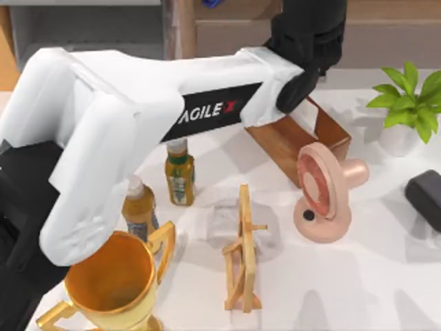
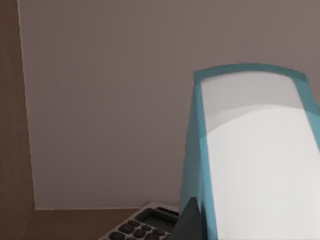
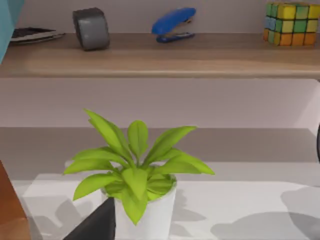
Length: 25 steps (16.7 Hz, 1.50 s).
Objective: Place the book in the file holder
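**Clerk:** Two arms, one white worktop [image 1: 372, 276]. What stands round the slatted rack [image 1: 242, 252]?

**Checker:** Taking the rack as marker:
- Left of it are two bottles [image 1: 180, 172] with pale caps.
- Left again, near the front edge, is a gold trophy [image 1: 110, 283].
- Just beyond it lies a pale translucent lump [image 1: 224, 219].
- Right of it is a pink round stand [image 1: 322, 196].
- Beyond that is the brown tissue box [image 1: 303, 141].
- Far right and back is a green plant [image 1: 406, 103] in a white pot.

**Clerk:** The room behind?

**Checker:** A plain grey wall with a wooden shelf [image 3: 160, 55] along it, beyond the rack. The shelf holds a calculator [image 3: 31, 34], a grey tape roll [image 3: 91, 28], a blue stapler [image 3: 174, 22] and a colour cube [image 3: 292, 24].

**Clerk:** The file holder?

**Checker:** The grey box [image 1: 89, 31], back and left of the rack.

**Clerk:** The book?

**Checker:** The book [image 2: 250, 165] has a teal cover and white page edges. The left claw [image 2: 190, 222] grips it and holds it aloft. It hangs above the calculator end of the shelf, beyond the rack. Whether it is over the holder, I cannot tell.

**Clerk:** The left arm?

**Checker:** The left arm [image 1: 138, 117] stretches from front left, over the bottles, to the back.

**Clerk:** The right arm?

**Checker:** The right arm [image 1: 424, 196] is low at the worktop's right edge, right of the rack and near the plant. I cannot tell its claw's state.
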Each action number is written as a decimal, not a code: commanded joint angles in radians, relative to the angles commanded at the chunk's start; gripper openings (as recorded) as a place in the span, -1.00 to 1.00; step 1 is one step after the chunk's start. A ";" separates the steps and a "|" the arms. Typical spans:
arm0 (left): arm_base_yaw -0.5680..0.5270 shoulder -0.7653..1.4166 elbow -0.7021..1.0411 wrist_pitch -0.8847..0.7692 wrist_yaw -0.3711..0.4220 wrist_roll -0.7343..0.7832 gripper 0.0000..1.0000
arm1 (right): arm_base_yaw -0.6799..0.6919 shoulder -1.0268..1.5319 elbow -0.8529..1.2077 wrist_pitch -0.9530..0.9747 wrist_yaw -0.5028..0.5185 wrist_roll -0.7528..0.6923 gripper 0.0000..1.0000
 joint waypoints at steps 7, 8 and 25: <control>0.040 -0.167 -0.168 -0.087 0.348 0.171 -1.00 | 0.000 0.000 0.000 0.000 0.000 0.000 1.00; 0.053 -0.198 -0.203 -0.104 0.418 0.208 -1.00 | 0.000 0.000 0.000 0.000 0.000 0.000 1.00; 0.653 -0.527 -0.794 -0.326 1.792 1.155 -1.00 | 0.000 0.000 0.000 0.000 0.000 0.000 1.00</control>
